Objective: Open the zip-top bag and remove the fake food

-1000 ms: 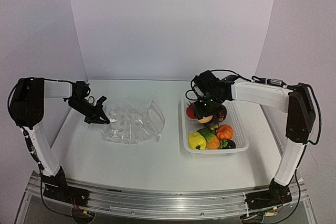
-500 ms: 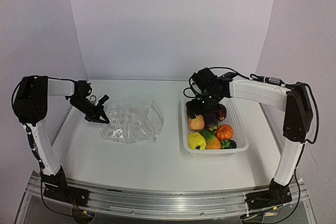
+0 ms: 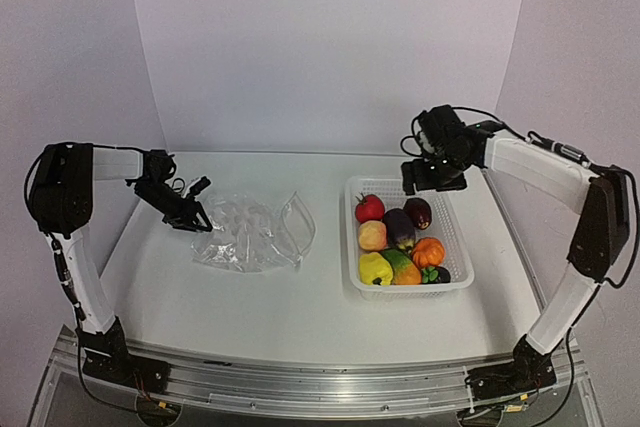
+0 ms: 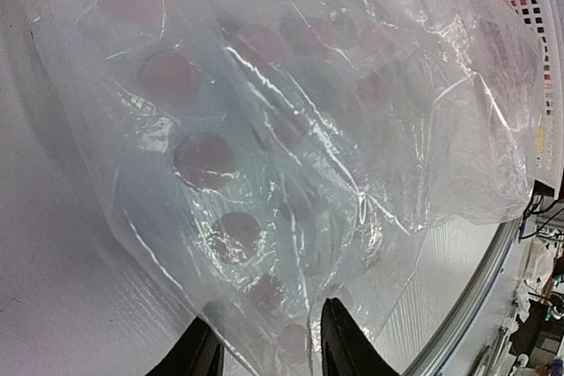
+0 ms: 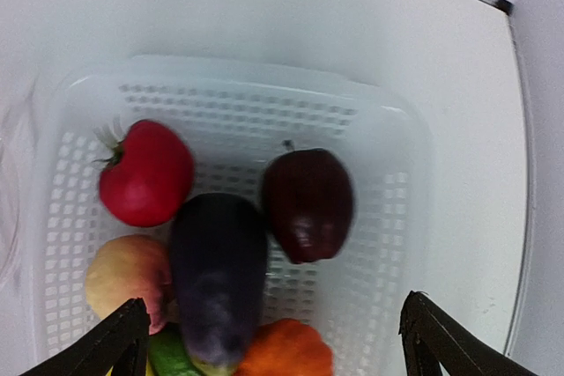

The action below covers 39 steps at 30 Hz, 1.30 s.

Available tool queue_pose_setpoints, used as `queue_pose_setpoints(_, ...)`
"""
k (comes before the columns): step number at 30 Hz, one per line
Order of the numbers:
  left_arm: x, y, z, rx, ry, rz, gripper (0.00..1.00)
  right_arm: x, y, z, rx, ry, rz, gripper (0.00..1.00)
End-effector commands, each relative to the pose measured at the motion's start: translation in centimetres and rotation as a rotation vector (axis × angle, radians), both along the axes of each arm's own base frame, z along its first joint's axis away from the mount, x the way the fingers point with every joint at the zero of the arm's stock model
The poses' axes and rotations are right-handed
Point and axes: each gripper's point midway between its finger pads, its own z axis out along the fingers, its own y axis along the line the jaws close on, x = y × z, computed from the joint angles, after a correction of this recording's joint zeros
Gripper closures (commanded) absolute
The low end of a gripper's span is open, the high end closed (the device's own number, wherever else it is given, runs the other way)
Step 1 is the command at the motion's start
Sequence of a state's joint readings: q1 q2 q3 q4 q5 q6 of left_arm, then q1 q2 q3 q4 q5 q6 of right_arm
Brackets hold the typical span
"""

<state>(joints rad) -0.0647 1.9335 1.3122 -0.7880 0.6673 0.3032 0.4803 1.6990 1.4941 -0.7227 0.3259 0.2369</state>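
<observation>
Jaws of right gripper (image 5: 278, 334) wide, empty.

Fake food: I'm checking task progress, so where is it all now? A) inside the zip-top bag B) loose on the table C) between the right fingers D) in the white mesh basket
D: the fake food all sits in the white mesh basket, and the zip-top bag lies flat with none inside.
</observation>
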Motion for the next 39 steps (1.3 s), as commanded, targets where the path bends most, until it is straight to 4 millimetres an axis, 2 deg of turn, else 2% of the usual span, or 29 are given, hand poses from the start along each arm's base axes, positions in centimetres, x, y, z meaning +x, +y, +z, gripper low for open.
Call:
queue_pose_setpoints(1, 1.6, 0.4, 2.7, 0.037, -0.101, -0.031, 0.52, -0.1, -7.5, 1.5, 0.035, -0.019, -0.184, 0.06)
queue_pose_setpoints(6, 1.0, 1.8, 5.3, 0.083, -0.169, -0.021, 0.39, -1.6, -15.9, 1.3, 0.133, -0.004, -0.378, 0.06)
queue_pose_setpoints(9, 0.8, 2.9, 8.0, 0.126, -0.254, -0.017, 0.32, -2.9, -19.1, 1.5, 0.125, -0.020, -0.403, 0.06)
queue_pose_setpoints(12, 1.2, 3.9, 11.5, 0.185, -0.432, 0.009, 0.27, -4.0, -19.7, 2.0, 0.113, -0.068, -0.357, 0.06)
queue_pose_setpoints(15, 1.2, 4.7, 17.0, 0.200, -0.765, 0.098, 0.11, -5.3, -19.5, 2.0, 0.109, -0.155, -0.302, 0.06)
queue_pose_setpoints(17, -0.5, 4.7, 19.4, 0.160, -0.982, 0.164, 0.01, -6.1, -19.4, 2.1, 0.101, -0.249, -0.267, 0.06)
queue_pose_setpoints(18, -1.4, 4.8, 20.8, 0.131, -1.081, 0.201, 0.01, -6.8, -19.1, 0.9, 0.102, -0.262, -0.253, 0.06)
queue_pose_setpoints(19, -2.3, 4.9, 21.2, 0.110, -1.145, 0.234, 0.00, -7.3, -19.0, 0.2, 0.105, -0.287, -0.240, 0.06)
queue_pose_setpoints(20, -3.5, 5.1, 21.9, 0.089, -1.232, 0.269, 0.00, -7.5, -18.8, 0.5, 0.117, -0.353, -0.230, 0.06)
queue_pose_setpoints(21, -4.2, 5.1, 21.8, 0.075, -1.265, 0.278, 0.00, -8.2, -18.4, -1.1, 0.130, -0.360, -0.218, 0.06)
queue_pose_setpoints(23, -4.9, 5.5, 20.6, 0.073, -1.291, 0.312, 0.01, -8.7, -18.0, -2.1, 0.143, -0.435, -0.191, 0.06)
queue_pose_setpoints(25, -4.4, 6.7, 18.4, 0.106, -1.233, 0.391, 0.01, -9.8, -18.6, -3.7, 0.126, -0.473, -0.224, 0.06)
queue_pose_setpoints(30, -2.4, 9.4, 13.3, 0.255, -1.082, 0.502, 0.00, -11.7, -19.1, -6.2, 0.111, -0.492, -0.260, 0.05)
queue_pose_setpoints(33, -3.7, 9.1, 12.7, 0.270, -1.166, 0.453, 0.00, -12.4, -19.1, -7.0, 0.113, -0.493, -0.269, 0.05)
queue_pose_setpoints(36, -4.4, 8.7, 11.2, 0.254, -1.147, 0.429, 0.00, -12.7, -19.4, -7.7, 0.112, -0.484, -0.288, 0.05)
queue_pose_setpoints(39, -4.8, 8.3, 10.5, 0.209, -1.116, 0.438, 0.00, -12.8, -19.1, -8.2, 0.121, -0.465, -0.282, 0.05)
